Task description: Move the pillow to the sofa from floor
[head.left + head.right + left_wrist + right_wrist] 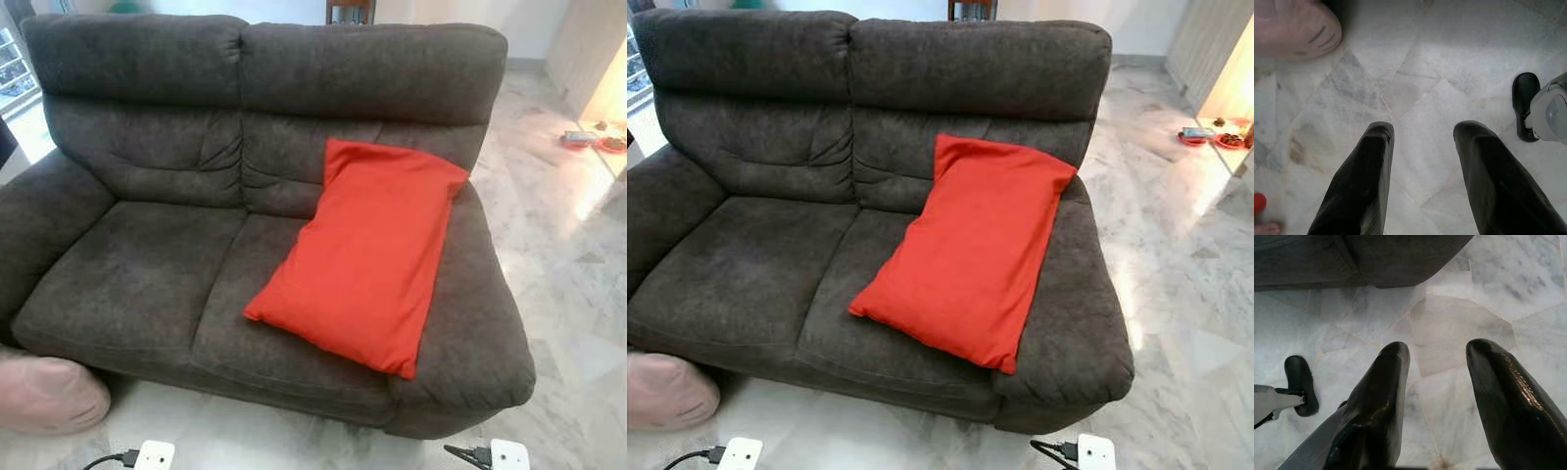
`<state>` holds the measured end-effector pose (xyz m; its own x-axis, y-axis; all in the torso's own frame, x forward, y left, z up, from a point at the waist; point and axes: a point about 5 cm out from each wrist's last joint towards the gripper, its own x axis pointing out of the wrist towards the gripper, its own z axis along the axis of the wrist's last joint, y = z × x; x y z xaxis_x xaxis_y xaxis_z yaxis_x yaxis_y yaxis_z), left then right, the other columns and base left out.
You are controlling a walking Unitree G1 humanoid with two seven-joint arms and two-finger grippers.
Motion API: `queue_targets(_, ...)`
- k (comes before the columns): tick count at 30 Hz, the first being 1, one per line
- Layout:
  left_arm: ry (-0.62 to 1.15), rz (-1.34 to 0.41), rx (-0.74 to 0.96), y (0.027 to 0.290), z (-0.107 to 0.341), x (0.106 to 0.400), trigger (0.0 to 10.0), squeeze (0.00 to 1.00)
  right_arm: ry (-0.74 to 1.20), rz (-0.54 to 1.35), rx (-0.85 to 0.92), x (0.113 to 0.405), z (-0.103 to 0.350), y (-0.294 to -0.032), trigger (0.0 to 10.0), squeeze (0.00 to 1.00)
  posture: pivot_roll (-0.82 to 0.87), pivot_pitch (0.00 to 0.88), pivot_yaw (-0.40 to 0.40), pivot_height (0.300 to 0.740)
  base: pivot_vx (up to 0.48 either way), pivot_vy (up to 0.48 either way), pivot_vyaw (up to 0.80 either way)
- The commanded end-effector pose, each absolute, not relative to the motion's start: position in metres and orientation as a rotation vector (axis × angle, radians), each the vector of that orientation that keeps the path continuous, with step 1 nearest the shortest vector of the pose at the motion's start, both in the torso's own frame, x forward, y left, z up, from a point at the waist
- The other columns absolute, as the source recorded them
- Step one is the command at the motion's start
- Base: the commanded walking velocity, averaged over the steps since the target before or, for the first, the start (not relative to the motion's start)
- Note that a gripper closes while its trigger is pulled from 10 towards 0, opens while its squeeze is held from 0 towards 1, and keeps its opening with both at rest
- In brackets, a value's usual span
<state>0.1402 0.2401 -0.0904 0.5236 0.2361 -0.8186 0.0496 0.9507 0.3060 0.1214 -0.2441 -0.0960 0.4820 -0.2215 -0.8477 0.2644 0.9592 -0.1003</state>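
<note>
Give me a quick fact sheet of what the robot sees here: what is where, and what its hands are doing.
pillow: red pillow lies on the sofa's right seat, leaning on the backrest and right armrest
sofa: dark grey two-seater
floor: pale marble
other: pink cushion on the floor by the sofa's left corner
left gripper: open, over the floor
right gripper: open, over the floor

Red pillow on the dark sofa

The pillow [362, 257] is a plain, bright red, oblong cushion, lying tilted on the right-hand seat of the grey-brown two-seat sofa [127, 284]. Its upper end, toward 1 o'clock, leans on the backrest and right armrest; its lower corner, toward 7 o'clock, rests on the seat cushion near the front edge.
</note>
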Motion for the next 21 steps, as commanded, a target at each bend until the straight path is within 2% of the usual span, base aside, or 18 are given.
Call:
queue_targets(1,1.037,0.103,0.328,0.2431,-0.0907,0.1384,10.0,0.0,1.022,-0.31,0.07,0.1206,-0.0968,-0.2418,10.0,0.0,0.1,0.0,0.016,0.74,0.0,0.277,0.0)
queue_targets(21,1.037,0.106,0.31,0.2378,-0.0919,0.1391,10.0,0.0,1.016,-0.304,0.066,0.1225,-0.0955,-0.2441,10.0,0.0,0.1,0.028,-0.005,0.74,0.0,0.305,0.0)
